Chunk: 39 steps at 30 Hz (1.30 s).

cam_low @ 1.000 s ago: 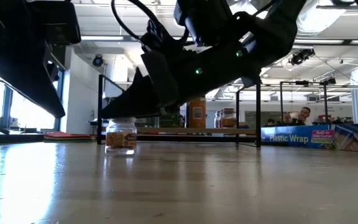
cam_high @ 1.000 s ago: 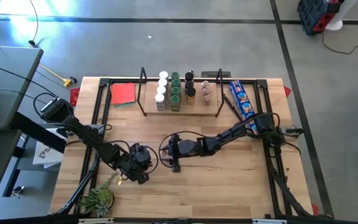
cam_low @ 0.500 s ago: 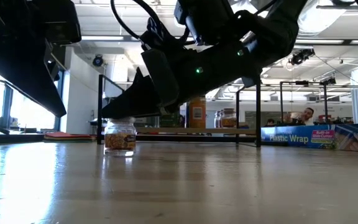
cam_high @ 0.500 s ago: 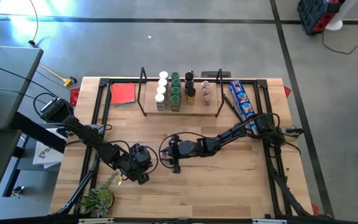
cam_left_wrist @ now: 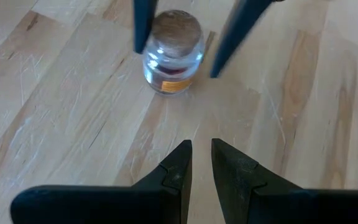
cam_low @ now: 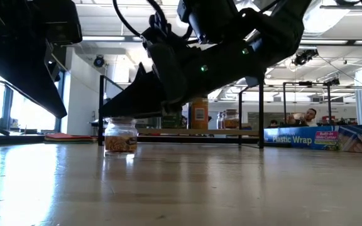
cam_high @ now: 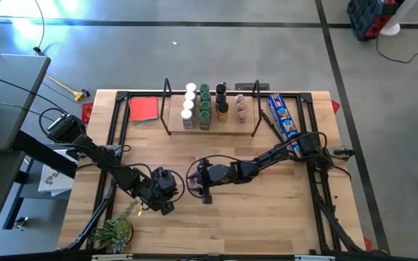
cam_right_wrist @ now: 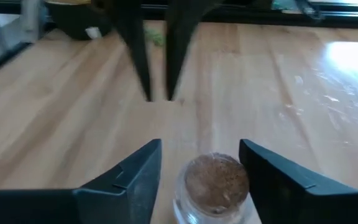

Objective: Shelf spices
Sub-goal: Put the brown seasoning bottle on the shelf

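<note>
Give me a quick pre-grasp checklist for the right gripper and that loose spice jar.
1. Jar upright on the table: ok.
2. Jar between the right gripper's fingers: ok.
3. Right gripper open, gaps both sides of the jar: ok.
4. Left gripper clear of the jar, nearly shut, empty: ok.
5. Fingers low enough on the jar's body: cannot tell.
6. Free space on the shelf: ok, bare board at its right end.

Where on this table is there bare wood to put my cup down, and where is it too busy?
Bare wood lies at the front right, between the right arm and the table edge, and mid-table before the shelf. It is crowded around the lone jar between both claws, at the plant, and along the back by the red square and blue box.
</note>
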{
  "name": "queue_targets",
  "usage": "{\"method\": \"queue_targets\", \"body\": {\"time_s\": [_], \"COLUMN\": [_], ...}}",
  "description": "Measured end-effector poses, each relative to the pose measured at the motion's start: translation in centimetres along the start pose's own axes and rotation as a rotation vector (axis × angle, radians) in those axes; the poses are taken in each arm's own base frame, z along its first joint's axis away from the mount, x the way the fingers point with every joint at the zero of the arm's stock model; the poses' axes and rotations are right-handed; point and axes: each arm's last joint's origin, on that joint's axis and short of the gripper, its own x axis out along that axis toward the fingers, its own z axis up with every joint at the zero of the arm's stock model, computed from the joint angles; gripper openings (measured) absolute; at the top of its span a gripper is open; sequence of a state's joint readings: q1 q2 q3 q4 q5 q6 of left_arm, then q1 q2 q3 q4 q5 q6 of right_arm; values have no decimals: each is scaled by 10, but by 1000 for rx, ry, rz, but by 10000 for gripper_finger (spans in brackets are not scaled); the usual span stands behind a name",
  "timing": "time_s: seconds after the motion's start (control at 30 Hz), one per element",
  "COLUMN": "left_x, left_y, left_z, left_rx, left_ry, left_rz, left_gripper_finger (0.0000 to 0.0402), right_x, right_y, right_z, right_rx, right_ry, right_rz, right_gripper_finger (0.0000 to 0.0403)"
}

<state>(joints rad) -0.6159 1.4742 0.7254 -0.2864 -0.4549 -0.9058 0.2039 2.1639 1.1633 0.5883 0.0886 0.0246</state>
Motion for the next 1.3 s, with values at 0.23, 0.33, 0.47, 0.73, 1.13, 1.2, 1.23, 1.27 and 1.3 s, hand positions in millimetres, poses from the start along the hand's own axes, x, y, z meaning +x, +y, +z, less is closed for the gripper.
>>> {"method": "queue_targets", "body": {"time_s": [0.23, 0.33, 0.47, 0.73, 1.13, 1.2, 1.23, 1.27, 1.3], "left_x": [0, 0, 0, 0, 0, 0, 0, 0, 0], "left_y": [0, 0, 0, 0, 0, 0, 0, 0, 0], "left_z": [0, 0, 0, 0, 0, 0, 0, 0, 0], "left_rx": [0, 0, 0, 0, 0, 0, 0, 0, 0], "left_ry": [1, 1, 1, 1, 0, 0, 0, 0, 0], "left_rz": [0, 0, -1, 0, 0, 0, 1, 1, 1], "left_gripper_finger": [56, 56, 56, 56, 56, 56, 56, 56, 56], "right_x": [-1, -1, -1, -1, -1, -1, -3, -5, -7], "right_y": [2, 4, 3, 1, 1, 1, 0, 0, 0], "right_z": [2, 2, 1, -5, -6, -6, -5, -2, 1], "right_rx": [-24, -49, -75, -58, -46, -1, 16, 24, 26], "right_ry": [-10, -12, 1, 58, 79, 78, 80, 86, 96], "right_rz": [53, 34, -3, -13, -17, -46, -63, -76, -84], "right_gripper_finger": [231, 232, 232, 232, 161, 161, 161, 161, 161]}}
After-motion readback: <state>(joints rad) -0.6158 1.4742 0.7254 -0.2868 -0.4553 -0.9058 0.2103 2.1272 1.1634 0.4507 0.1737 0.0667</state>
